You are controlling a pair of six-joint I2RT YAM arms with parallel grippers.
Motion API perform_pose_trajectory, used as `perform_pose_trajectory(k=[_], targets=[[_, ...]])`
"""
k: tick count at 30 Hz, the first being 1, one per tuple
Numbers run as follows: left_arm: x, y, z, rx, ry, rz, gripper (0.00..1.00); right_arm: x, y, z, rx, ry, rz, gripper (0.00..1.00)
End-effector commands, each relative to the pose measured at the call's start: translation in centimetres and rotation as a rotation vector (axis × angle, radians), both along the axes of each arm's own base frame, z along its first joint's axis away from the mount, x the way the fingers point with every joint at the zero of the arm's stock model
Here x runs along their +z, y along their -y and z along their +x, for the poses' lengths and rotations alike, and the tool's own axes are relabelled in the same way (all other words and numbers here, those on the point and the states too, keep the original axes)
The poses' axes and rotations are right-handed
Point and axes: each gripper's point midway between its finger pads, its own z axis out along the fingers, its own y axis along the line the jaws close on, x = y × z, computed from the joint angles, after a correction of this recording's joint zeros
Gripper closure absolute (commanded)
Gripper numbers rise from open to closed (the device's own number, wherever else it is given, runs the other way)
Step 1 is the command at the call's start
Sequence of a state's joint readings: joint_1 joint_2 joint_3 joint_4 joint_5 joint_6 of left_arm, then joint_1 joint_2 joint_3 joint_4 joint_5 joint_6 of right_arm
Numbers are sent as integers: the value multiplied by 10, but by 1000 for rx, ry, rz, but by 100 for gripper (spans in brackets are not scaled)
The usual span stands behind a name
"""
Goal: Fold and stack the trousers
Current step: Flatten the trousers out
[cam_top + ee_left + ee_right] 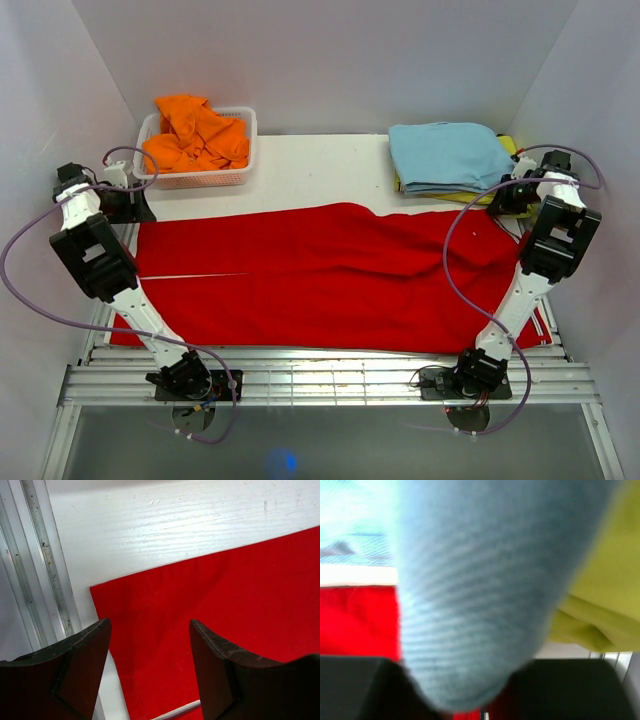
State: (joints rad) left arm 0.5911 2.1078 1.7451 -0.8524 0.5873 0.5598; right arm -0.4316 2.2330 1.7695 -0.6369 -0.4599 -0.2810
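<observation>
The red trousers (pixel 330 270) lie spread flat across the table, with a thin white stripe (pixel 200 276) on the left part. My left gripper (pixel 128 200) is open and empty just above their far left corner; in the left wrist view (pixel 150 627) the red fabric (pixel 240 595) and its corner show between the spread fingers (pixel 85 650). My right gripper (pixel 508 197) is at the trousers' far right end, by the light blue garment (pixel 445 155). In the right wrist view its jaws (pixel 465 680) are nearly closed, with a blurred fold of that blue garment (pixel 470 605) between them; red fabric (pixel 355 620) shows at the left.
A white basket (pixel 200 181) with an orange garment (pixel 195 135) stands at the far left. A yellow-green garment (pixel 605 595) lies under the blue one at the far right. Aluminium rails (pixel 300 380) run along the near edge and the left side (pixel 45 570). White walls enclose the table.
</observation>
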Motion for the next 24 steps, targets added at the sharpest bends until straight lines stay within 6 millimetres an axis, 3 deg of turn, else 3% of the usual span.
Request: perform_pose_trajectory(k=[1,2,6,13,15,16,19,21,22,24], targets=[[15,-6,6,3,46,22,26,41,-14,6,55,106,43,88],[13,-6,7,3,45,21,26,48,-15,7,66,129,32,92],[14,-8,11,11,50,15,27,86,-14,6,110,230,-34,92],[16,-12,15,15,63,24,28,108,-8,1,128,286,-127,92],[14,-13,15,18,56,22,26,95,-5,3,118,233,-159,86],[15,-13,15,17,58,22,25,85,-4,-4,113,177,-160,72],[16,-11,16,19,60,10,24,67,-5,-6,104,122,-140,54],[15,-11,15,19,60,8,24,51,-10,-10,99,92,-129,51],[16,-11,15,19,62,11,24,43,-9,-11,92,74,-148,43],[15,-12,14,22,58,15,24,30,-12,-11,93,66,-172,37]])
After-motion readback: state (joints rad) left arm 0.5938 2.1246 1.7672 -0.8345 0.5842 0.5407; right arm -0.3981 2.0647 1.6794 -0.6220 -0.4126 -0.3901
